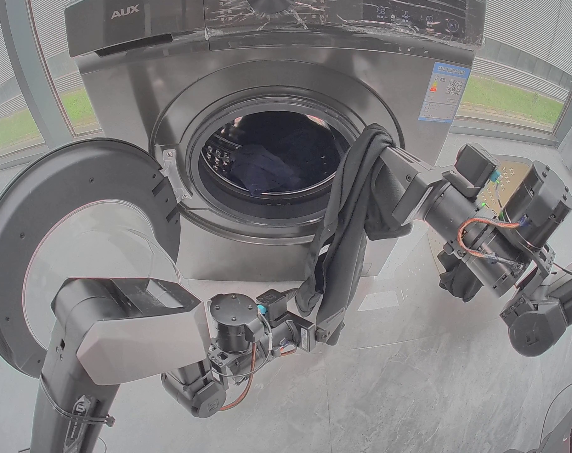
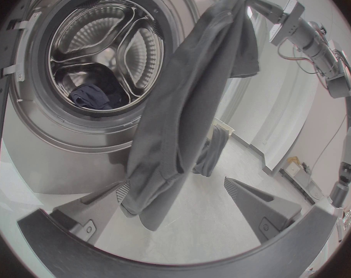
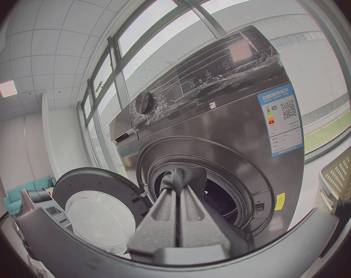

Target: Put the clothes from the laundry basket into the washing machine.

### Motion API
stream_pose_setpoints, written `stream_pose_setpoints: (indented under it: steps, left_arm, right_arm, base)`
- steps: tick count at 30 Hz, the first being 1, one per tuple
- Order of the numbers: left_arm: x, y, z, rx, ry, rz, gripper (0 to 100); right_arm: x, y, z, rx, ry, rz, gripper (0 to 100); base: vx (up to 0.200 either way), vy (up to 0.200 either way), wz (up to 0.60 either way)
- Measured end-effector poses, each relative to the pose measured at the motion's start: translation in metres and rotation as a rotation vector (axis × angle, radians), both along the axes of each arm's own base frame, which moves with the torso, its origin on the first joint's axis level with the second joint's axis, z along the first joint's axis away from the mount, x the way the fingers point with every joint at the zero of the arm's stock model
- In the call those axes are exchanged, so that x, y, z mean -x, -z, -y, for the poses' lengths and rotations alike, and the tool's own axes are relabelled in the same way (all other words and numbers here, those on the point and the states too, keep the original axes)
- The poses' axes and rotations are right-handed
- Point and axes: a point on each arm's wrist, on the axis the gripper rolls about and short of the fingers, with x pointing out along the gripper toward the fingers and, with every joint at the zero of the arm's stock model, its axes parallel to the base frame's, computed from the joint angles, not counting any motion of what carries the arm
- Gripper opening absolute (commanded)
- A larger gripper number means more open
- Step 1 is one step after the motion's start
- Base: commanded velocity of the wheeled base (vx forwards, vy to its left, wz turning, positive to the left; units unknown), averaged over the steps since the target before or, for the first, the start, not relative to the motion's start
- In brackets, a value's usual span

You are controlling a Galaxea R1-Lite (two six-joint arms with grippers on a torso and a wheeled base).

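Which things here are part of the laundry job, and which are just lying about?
Job: dark garment, right gripper clamping it, open left gripper, washing machine, clothes in drum, laundry basket.
Just there: teal sofa, energy label.

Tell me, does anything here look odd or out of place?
The grey garment pinched in the right tool dangles outside the washing machine, down to the open left tool, not inside the drum. Crinkled plastic film covers the control panel.

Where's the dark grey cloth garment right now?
Head view: the dark grey cloth garment hangs from the right end effector, at the right rim of the silver washing machine's opening; its lower end hangs beside the left end effector.
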Motion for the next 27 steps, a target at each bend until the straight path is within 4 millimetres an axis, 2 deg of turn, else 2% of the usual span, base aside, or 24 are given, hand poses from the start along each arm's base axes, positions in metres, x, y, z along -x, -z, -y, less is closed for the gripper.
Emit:
stream_pose_setpoints:
  steps: [15, 27]
  left_arm:
    - [-0.030, 0.015, -0.012, 0.012, -0.117, 0.009, 100]
    - [-0.032, 0.026, -0.003, 0.012, -0.102, 0.008, 100]
  right_arm:
    - [0.000, 0.002, -0.001, 0.000, -0.006, -0.008, 0]
    - [0.001, 0.003, -0.002, 0.000, -0.008, -0.012, 0]
  base:
    - [0.000, 0.000, 0.00]
    - [0.000, 0.000, 0.00]
